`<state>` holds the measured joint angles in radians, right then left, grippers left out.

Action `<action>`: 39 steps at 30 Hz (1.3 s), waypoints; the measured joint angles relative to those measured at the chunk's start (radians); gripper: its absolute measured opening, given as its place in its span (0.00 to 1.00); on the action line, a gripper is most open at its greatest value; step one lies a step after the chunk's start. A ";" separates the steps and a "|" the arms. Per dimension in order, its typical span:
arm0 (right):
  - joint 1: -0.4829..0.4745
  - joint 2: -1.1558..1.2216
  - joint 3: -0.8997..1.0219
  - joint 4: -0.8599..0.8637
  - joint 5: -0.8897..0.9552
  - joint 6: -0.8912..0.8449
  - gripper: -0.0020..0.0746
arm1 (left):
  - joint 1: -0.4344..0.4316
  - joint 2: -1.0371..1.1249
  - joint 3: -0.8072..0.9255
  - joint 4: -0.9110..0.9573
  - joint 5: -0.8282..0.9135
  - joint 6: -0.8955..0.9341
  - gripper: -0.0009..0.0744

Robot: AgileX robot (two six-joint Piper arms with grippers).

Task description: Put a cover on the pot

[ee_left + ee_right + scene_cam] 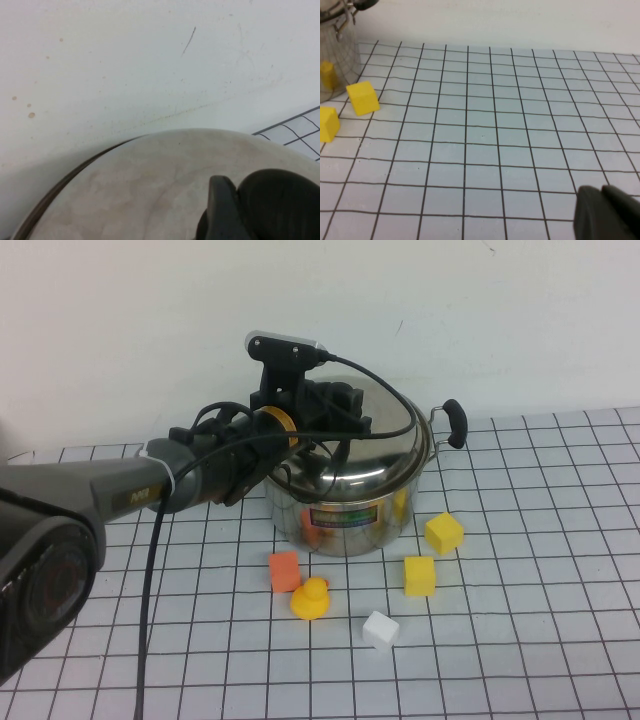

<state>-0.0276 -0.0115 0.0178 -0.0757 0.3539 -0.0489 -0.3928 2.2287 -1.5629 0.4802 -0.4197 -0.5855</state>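
The left hand (335,425) sits on top of the domed steel lid (385,425), which is on the big shiny steel pot (345,500) right below it. It grips the lid's knob. The lid could sit crooked if released off-centre. The right hand (607,215) hovers over the gridded surface (495,125), off to the side.

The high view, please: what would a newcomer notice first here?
The shiny pot at the table's middle, with the lid on top and the left gripper over it. Next, the toys in front: an orange block, a yellow duck, two yellow blocks and a white block. The right gripper shows only in its wrist view, low over bare grid.
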 joint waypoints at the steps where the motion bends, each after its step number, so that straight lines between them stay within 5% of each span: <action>1: 0.000 0.000 0.000 0.000 0.000 0.000 0.04 | 0.000 0.000 0.000 0.000 0.000 -0.003 0.45; 9: 0.000 0.000 0.000 0.000 0.000 0.000 0.04 | 0.000 0.000 0.000 0.003 0.000 -0.017 0.45; 16: 0.000 0.000 0.000 0.000 0.000 0.000 0.04 | 0.000 -0.008 0.000 0.012 0.011 -0.019 0.70; 22: 0.000 0.000 0.000 0.000 0.000 0.000 0.04 | 0.000 -0.124 0.000 0.016 0.142 0.002 0.72; 25: 0.000 0.000 0.000 0.000 0.000 0.000 0.04 | 0.000 -0.206 0.000 0.016 0.241 0.036 0.63; 31: 0.000 0.000 0.000 0.000 0.000 0.000 0.04 | 0.000 -0.386 0.000 0.021 0.472 0.088 0.13; 39: 0.000 0.000 0.000 0.000 0.000 0.000 0.04 | 0.000 -0.619 0.026 0.024 0.742 0.105 0.02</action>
<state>-0.0276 -0.0115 0.0178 -0.0757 0.3539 -0.0489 -0.3928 1.6093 -1.5372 0.5037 0.3219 -0.4807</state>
